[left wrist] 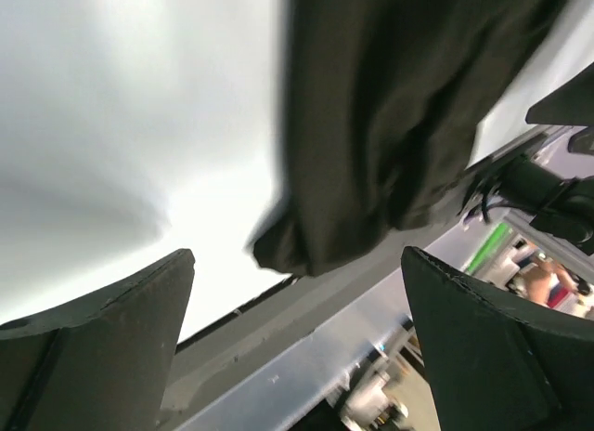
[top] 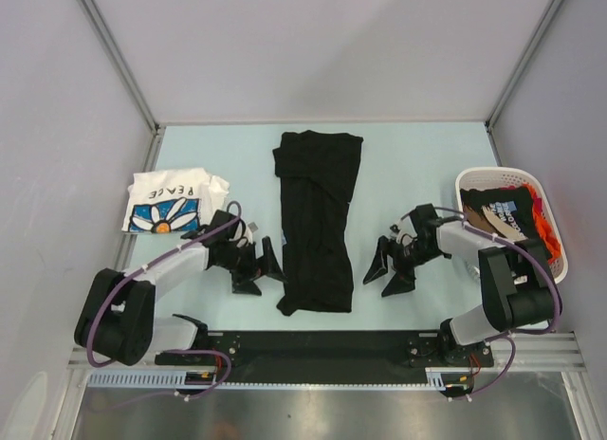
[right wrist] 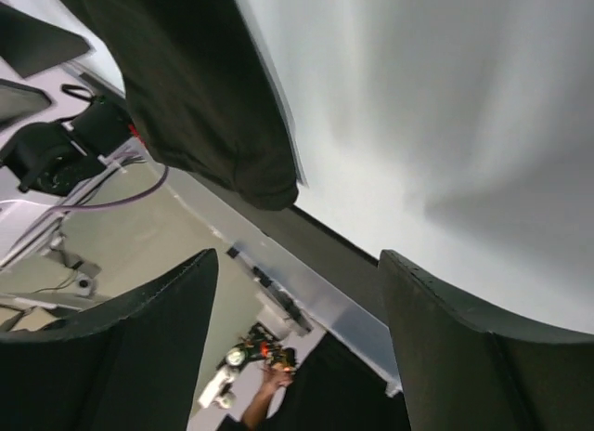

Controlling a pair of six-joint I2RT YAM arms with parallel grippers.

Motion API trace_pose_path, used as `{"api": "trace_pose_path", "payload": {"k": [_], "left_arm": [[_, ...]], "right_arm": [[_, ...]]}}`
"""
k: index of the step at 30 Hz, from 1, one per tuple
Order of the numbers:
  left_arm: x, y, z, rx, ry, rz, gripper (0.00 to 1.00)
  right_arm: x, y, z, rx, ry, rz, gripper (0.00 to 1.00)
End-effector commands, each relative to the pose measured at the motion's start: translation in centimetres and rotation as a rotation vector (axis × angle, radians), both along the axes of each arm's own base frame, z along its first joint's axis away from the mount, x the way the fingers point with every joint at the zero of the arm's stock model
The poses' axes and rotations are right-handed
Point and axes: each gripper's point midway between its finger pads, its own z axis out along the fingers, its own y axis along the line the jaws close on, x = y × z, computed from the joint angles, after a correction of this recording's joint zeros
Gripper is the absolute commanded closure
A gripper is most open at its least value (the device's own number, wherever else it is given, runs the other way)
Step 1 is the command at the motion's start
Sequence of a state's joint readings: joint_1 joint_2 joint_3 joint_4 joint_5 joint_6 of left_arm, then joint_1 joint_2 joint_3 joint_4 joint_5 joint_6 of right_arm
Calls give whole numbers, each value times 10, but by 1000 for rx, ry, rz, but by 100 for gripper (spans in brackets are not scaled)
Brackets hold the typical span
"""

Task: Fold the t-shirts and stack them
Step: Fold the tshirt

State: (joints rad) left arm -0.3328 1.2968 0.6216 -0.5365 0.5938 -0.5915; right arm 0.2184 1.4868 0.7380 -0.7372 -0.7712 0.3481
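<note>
A large black t-shirt lies in a long, narrow fold down the middle of the table. Its near hem shows in the left wrist view and the right wrist view. A folded white t-shirt with a flower print lies at the left. My left gripper is open just left of the black hem, with nothing between its fingers. On the hem's right side, my right gripper is open and also holds nothing.
A white slotted basket at the right edge holds dark printed tees and an orange one. A black and aluminium rail runs along the near edge. Grey walls enclose the table on three sides.
</note>
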Motion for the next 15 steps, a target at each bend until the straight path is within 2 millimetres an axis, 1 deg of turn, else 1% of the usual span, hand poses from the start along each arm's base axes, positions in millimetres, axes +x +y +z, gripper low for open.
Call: {"api": "trace_pose_path", "payload": {"k": [1,2,4,5,7,8,10,12,13,15], "left_arm": [[-17,-10,-8,-56,55,24,0],[-21,-11,-11,-56,72,25,0],[-21,-14,-13,-64,72,15,0],[-22,-16,-17,-67,94,16,0],[-22,-22,-19,-83,100,-3,0],[-22,-24,-24,-77,121,-10,0],[-21,-31,-26,-83,123,-38,0],[-17,-37,-30,-79,129,-56,0],[-18,-40,-32,-74,138,-69,0],[-14,-46,-35,-70,152,-87,0]], "right_arm": [[-3,24,1,157,0,-31,26],[-1,27,0,163,-13,-33,26],[-8,30,-5,162,1,-30,26],[-3,33,-6,175,-25,-31,26],[-7,40,-12,171,-1,-32,26],[-2,44,-13,179,-32,-28,26],[-4,53,-19,162,-13,-28,26],[-1,61,-23,167,-18,-19,28],[-4,67,-26,163,10,-11,31],[0,72,-27,153,10,1,36]]}}
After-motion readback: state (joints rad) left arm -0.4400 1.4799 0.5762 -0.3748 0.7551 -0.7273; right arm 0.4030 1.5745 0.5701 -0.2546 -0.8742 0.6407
